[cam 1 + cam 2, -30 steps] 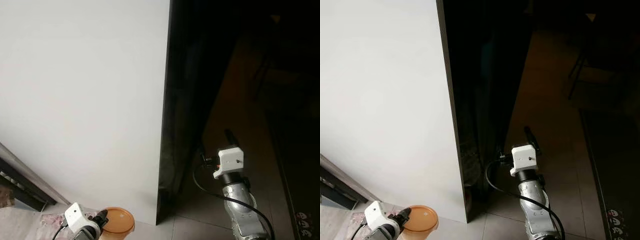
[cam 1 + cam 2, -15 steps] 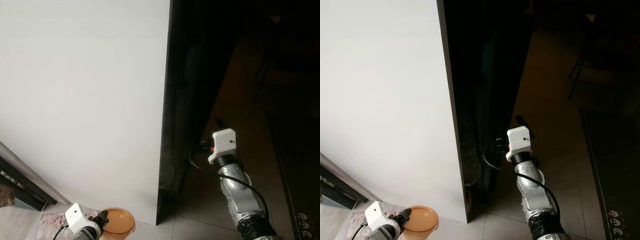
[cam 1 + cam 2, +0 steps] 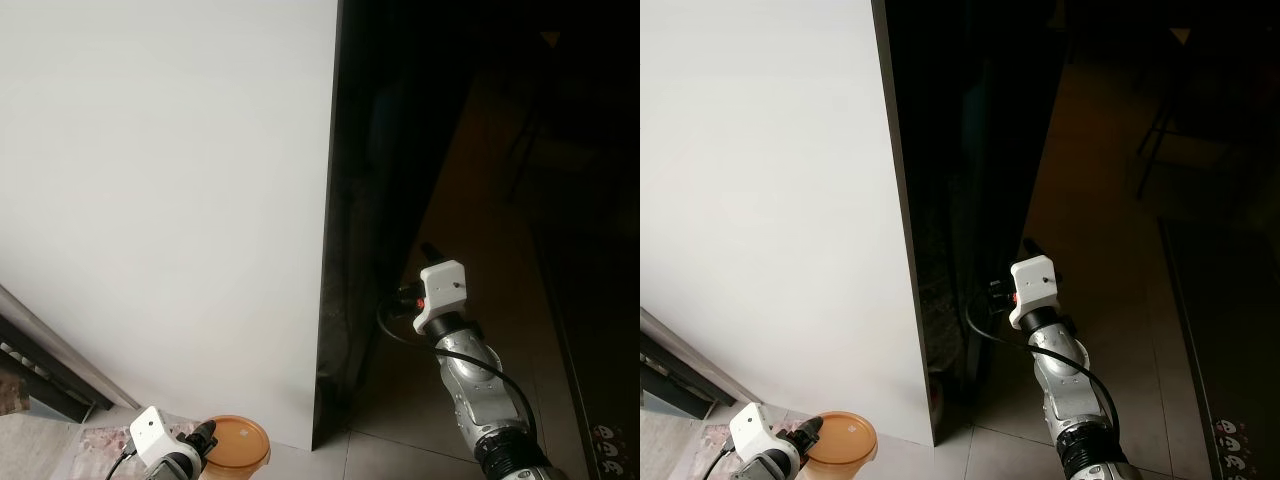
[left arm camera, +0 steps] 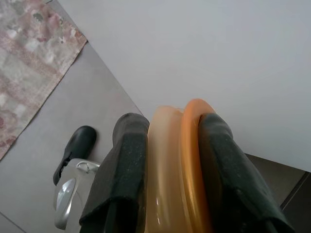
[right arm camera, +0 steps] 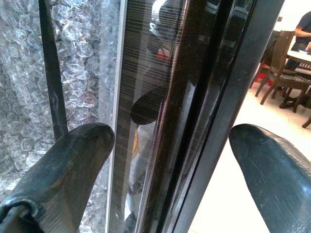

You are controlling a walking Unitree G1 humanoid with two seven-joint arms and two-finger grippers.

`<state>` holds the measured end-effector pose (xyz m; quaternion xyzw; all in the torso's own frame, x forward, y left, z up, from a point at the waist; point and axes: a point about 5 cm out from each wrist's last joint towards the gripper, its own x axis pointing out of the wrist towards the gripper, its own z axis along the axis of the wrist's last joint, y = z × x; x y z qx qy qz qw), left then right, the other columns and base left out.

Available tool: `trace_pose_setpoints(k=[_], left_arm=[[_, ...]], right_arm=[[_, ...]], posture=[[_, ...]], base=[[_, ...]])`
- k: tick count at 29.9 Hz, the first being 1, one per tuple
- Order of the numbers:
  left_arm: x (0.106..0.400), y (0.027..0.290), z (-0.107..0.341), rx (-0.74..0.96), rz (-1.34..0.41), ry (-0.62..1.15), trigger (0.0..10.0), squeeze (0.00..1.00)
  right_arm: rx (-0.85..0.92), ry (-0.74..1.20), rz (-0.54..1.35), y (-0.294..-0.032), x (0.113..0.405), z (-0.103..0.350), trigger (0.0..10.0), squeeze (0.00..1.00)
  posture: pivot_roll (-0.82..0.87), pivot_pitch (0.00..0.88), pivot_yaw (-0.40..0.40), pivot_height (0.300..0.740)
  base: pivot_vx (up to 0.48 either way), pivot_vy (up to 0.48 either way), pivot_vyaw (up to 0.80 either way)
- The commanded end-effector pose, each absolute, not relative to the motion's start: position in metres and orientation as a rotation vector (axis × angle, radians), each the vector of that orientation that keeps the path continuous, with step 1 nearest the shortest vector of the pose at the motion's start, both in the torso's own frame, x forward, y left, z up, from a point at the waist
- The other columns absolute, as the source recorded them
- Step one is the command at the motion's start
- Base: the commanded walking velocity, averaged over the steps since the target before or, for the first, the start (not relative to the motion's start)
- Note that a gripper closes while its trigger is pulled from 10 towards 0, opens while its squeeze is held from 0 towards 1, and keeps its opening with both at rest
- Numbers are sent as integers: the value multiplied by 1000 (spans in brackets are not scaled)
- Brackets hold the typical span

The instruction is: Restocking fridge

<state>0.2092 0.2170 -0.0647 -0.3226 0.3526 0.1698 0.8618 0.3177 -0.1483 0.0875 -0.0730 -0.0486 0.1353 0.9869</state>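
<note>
— Orange container (image 4: pixel 175 170) nearest of all, clamped edge-on in the left claw (image 4: pixel 170 179), one black finger on each flat face. It's a shallow round tub, translucent amber body with a brighter orange lid pressed on, rim pointing out ahead along the fingers.

— And from the head?

— Low down at the robot's left, the left claw (image 3: pixel 203 437) grips that same disc, its round face (image 3: pixel 237 441) turned up toward the camera, hanging above pale floor tiles (image 3: pixel 940 462) and a patterned mat (image 4: pixel 29 63). A black-tipped silver part of the robot itself shows beneath it.

— Right side?

— Right claw (image 5: pixel 165 165) spread wide, fingers apart, the black fridge door edge (image 5: pixel 194 97) standing upright between them; whether either finger touches it, I can't tell. Bubble wrap (image 5: pixel 82 63) runs beside the door frame.

— Farther out?

— White fridge side panel (image 3: pixel 170 200) rises tall, its dark glossy door front (image 3: pixel 370 200) meeting it along a vertical edge. The silver right arm (image 3: pixel 480 390) reaches up there. Beyond, chairs (image 5: pixel 277 63).
</note>
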Motion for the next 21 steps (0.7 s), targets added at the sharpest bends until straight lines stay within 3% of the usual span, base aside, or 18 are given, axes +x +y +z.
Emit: trace_pose_setpoints(k=[1,21], left_arm=[[206,216,-67,-662,358,756,10000,0],[205,216,-68,-657,362,759,10000,0]], right_arm=[[-138,-92,283,-146,321,88,10000,0],[-169,-101,262,-148,344,102,10000,0]], posture=[[-30,32,-1,740],[-24,38,-3,740]], base=[[0,0,0],[0,0,0]])
